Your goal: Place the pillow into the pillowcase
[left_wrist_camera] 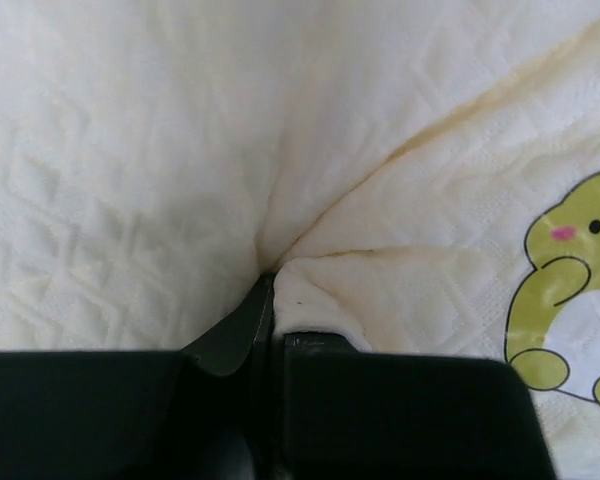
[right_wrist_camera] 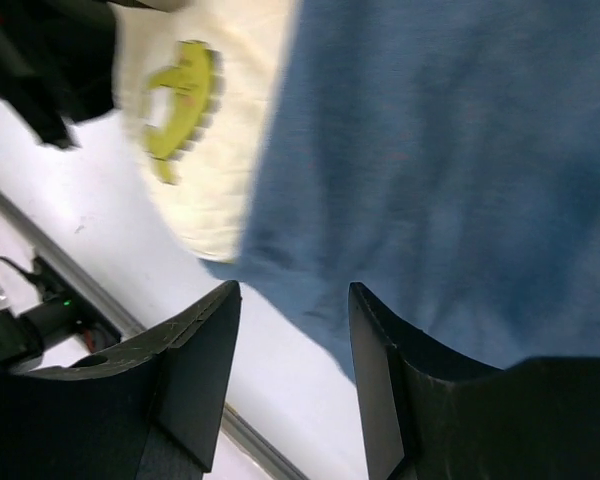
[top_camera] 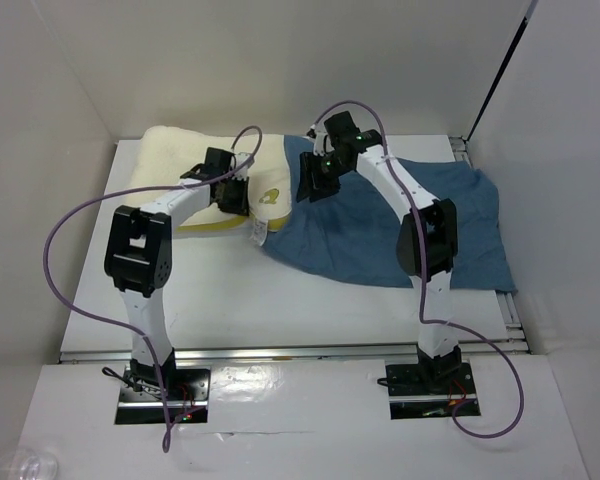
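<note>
Pinching a pillow (left_wrist_camera: 130, 150) fold, the left gripper (left_wrist_camera: 272, 300) anchors it; the right gripper (right_wrist_camera: 292, 295), jaws apart, hangs over the pillowcase (right_wrist_camera: 460, 150), perhaps seeking its mouth.

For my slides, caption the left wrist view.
Left tool pinches a fold of the cream pillow near its green cartoon print.

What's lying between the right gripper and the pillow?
Just the pillowcase's blue edge, which reaches the pillow, plus a sliver of white table; the right wrist view shows it.
</note>
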Controlling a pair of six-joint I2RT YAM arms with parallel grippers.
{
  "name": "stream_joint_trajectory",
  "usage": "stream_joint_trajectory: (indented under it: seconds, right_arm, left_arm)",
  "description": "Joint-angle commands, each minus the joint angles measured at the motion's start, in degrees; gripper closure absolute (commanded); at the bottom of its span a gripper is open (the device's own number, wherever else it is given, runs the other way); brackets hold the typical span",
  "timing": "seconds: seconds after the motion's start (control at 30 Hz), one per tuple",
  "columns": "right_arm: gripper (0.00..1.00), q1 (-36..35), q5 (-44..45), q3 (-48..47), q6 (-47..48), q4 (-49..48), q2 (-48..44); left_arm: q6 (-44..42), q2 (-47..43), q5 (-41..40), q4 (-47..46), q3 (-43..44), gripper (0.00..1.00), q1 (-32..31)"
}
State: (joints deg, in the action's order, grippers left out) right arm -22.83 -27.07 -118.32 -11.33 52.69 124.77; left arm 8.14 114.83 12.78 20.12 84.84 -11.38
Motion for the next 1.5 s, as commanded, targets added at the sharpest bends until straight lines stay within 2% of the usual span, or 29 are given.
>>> stream_joint_trajectory:
  seconds: [0.0,0.17,0.27,0.5,0.8,0.93,0.97,1.1,1.13,1.2,1.33,1.37,1.43,1.47]
  right_arm:
    - [0.45,-1.60,-5.27,-5.86,-2.11,0.75,0.39]
    - [0.48,-2.13,-6.50,-8.94,-2.11,0.14,1.70]
    - [0.48,-2.66,-5.11,-7.54,-1.59,0.14,1.01]
    - [0.48,-3.27,14.13,-3.33,0.87,0.14,-1.72]
    - [0.50,-2.13,15.56,-0.59,0.87,-0.48,-2.51]
    - [0.71,-2.65,12.49,-4.10,1.40,-0.48,0.73]
    - [0.82,-2.66,11.61,-4.89,1.40,-0.48,1.35]
    - [0.86,-2.66,4.49,-8.59,1.40,-0.48,3.81]
    - [0.94,-2.66,3.09,-9.29,2.01,-0.48,3.81]
    - [1.00,-3.27,0.19,-9.29,2.54,-0.48,4.34]
    - [1.00,-3.80,-0.97,-9.29,2.54,-0.48,4.34]
    - [0.93,-3.80,1.29,-8.69,2.54,-0.48,3.82]
    - [0.69,-3.80,3.33,-8.68,2.54,-0.48,3.20]
    - [0.64,-3.80,4.56,-8.07,2.54,-0.48,1.98]
  left_arm:
    - [-1.98,-0.84,-8.29,-0.52,1.11,1.00,-2.33]
    - [-2.60,1.36,-10.23,-1.05,3.31,1.00,-4.88]
    - [-3.13,1.98,-10.23,-1.05,4.37,1.00,-4.88]
    - [-3.66,1.98,-10.23,-1.05,4.37,1.00,-4.88]
    - [-3.66,1.45,-9.09,-1.57,3.14,1.00,-4.36]
    - [-3.66,1.45,-9.08,-1.57,3.14,1.00,-4.36]
    - [-3.66,1.45,-9.08,-1.57,3.14,1.00,-4.36]
    - [-3.13,1.45,-8.56,-1.05,3.14,1.00,-3.83]
    - [-3.13,1.45,-8.03,-1.05,3.14,1.00,-3.83]
    - [-2.61,1.45,-8.03,-1.05,3.14,1.00,-3.83]
    - [-2.60,2.07,-7.50,-1.05,3.75,1.00,-3.83]
    - [-2.60,2.07,-7.50,-1.05,3.76,1.00,-3.83]
    - [-2.60,2.07,-7.50,-0.52,4.28,1.00,-3.83]
    - [-2.60,2.59,-7.50,-0.52,4.81,1.00,-3.83]
